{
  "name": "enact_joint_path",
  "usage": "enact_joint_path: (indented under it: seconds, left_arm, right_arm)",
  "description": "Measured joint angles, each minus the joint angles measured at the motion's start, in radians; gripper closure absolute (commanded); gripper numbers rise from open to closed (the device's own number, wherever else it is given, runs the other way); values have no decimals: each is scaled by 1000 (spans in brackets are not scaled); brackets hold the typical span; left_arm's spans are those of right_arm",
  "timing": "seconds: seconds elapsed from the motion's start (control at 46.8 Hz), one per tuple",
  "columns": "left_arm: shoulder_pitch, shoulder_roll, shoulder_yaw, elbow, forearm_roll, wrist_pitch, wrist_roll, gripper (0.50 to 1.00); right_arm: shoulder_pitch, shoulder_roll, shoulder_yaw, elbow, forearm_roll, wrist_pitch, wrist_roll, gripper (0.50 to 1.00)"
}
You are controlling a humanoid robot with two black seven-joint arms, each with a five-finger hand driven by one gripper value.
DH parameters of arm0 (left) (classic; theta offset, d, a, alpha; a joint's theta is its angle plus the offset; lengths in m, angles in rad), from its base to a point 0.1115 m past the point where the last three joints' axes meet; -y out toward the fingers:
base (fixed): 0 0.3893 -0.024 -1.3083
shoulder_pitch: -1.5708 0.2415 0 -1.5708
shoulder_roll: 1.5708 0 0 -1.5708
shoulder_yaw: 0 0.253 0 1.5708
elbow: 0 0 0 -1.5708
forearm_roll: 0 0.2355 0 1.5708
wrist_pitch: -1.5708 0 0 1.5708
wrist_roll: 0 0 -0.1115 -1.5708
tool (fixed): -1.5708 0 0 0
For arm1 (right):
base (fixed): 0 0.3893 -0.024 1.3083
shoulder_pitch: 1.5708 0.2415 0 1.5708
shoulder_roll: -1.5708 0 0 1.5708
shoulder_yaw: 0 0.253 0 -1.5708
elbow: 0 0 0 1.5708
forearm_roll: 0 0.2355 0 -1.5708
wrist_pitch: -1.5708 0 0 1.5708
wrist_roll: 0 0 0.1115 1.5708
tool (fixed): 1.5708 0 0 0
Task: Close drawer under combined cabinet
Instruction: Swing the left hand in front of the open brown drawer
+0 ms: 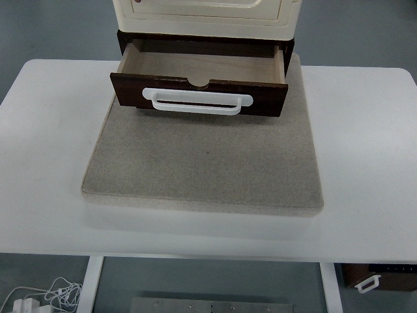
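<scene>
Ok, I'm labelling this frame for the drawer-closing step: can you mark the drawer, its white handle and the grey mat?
drawer (195, 67): top view, on its bare inner floor.
white handle (197, 107): top view, middle of the bar.
grey mat (205, 163): top view, bare centre area.

Cream cabinet cut off by top edge; only lowest part seen. Drawer rear hidden under cabinet. Brown object below surface cropped at bottom-right edge.
</scene>
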Motion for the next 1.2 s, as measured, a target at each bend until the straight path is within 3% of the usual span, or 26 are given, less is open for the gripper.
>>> enact_joint_path:
  seconds: [0.214, 0.578, 0.77, 1.048, 1.198]
  left_arm:
    - [-28, -31, 130, -90, 102, 5, 29, 506]
    - [-22, -102, 274, -179, 206, -38, 187, 504]
    - [-16, -145, 333, -183, 207, -111, 267, 504]
    - [5, -201, 447, -140, 317, -126, 314, 504]
    - [15, -208, 462, -106, 335, -162, 390, 504]
  right_arm:
    - [0, 0, 0, 0, 0, 0, 1, 548]
    - [0, 0, 0, 0, 0, 0, 0, 548]
    - [0, 0, 0, 0, 0, 0, 0, 548]
    - [0, 0, 0, 0, 0, 0, 0, 548]
    - [0, 0, 0, 0, 0, 0, 0, 548]
